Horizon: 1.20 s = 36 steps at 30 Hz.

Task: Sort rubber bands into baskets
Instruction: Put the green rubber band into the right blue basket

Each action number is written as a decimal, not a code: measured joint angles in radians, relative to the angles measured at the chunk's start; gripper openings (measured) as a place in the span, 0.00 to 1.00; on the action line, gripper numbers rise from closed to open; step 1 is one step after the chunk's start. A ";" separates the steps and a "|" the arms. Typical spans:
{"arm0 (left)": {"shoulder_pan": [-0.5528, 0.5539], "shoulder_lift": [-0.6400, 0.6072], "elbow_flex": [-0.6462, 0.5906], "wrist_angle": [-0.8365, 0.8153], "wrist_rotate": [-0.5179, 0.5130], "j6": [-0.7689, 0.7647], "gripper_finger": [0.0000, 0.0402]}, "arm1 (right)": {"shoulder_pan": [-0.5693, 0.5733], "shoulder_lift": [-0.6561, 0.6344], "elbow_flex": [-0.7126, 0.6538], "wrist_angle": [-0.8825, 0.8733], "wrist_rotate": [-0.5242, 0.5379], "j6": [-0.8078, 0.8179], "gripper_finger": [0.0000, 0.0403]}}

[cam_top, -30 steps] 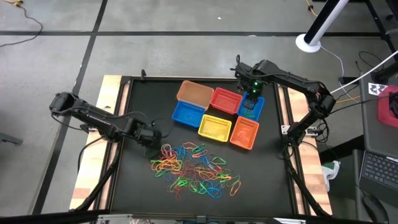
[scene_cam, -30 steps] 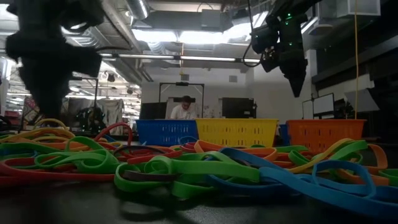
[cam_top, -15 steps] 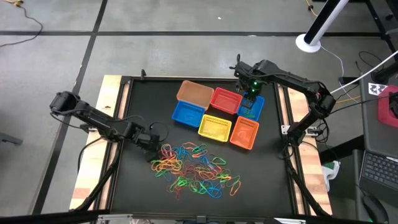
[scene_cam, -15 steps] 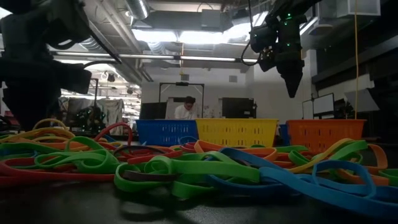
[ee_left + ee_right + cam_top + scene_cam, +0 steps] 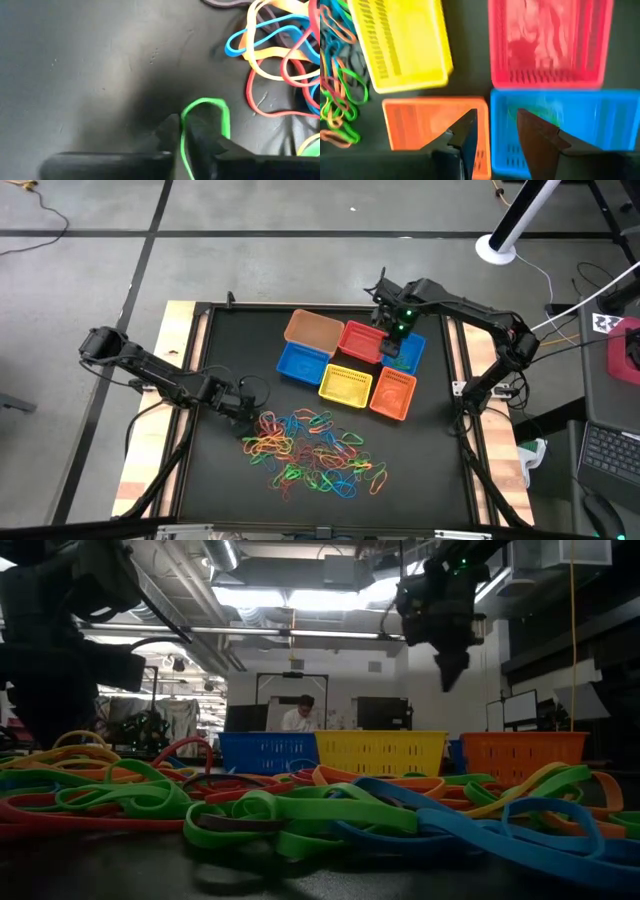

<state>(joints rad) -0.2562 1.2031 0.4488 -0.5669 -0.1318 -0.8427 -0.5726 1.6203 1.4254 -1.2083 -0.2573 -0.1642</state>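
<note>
Many rubber bands [image 5: 310,450] in red, orange, yellow, green and blue lie in a loose pile on the black mat, near the front. At the pile's left edge my left gripper [image 5: 246,412] is low over the mat and shut on a green rubber band [image 5: 220,112]. Six baskets stand in a cluster at the far middle: tan-orange [image 5: 313,330], red [image 5: 363,341], blue [image 5: 302,362], yellow [image 5: 346,384], orange [image 5: 393,393] and a second blue [image 5: 410,352]. My right gripper [image 5: 392,340] hangs open and empty above the red and second blue baskets, and its wrist view [image 5: 495,127] looks down on them. My left gripper pinches one side of the green band's loop [image 5: 184,120] between its two fingers. The fingers point down at the mat, slanting toward the pile. The rest of the loop [image 5: 223,125] lies on the mat beside the right-hand finger.
Bare black mat [image 5: 225,360] lies left of the baskets and between baskets and pile. Wooden table rims [image 5: 180,320] run along both sides. In the low view a person [image 5: 297,715] sits far behind the table.
My left gripper has come down to the mat at the pile's left edge. My right gripper has shifted a little toward the table's left, from over the second blue basket toward the red one, staying high.
</note>
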 joint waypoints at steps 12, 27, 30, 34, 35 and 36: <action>0.006 -0.007 0.066 0.151 -0.037 0.027 0.01 | 0.248 0.000 0.000 0.343 0.019 -0.003 0.34; 0.145 -0.009 0.100 0.770 -0.099 0.369 0.00 | 0.496 0.000 0.000 0.581 0.029 -0.021 0.34; 0.175 -0.009 0.101 0.857 -0.111 0.411 0.00 | 0.525 0.000 0.000 0.639 0.029 -0.014 0.34; 0.210 -0.009 0.101 0.948 -0.126 0.470 0.00 | 0.551 0.001 0.000 0.735 0.055 0.095 0.34; 0.218 -0.009 0.101 0.965 -0.126 0.484 0.00 | 0.556 0.001 0.000 0.756 0.077 0.128 0.34; 0.226 -0.009 0.101 0.978 -0.127 0.496 0.00 | 0.557 0.001 0.000 0.772 0.104 0.154 0.34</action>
<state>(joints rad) -0.0303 1.1938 0.5495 0.4109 -0.2584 -0.3465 -0.0157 1.6211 1.4254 -0.4360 -0.1532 -0.0105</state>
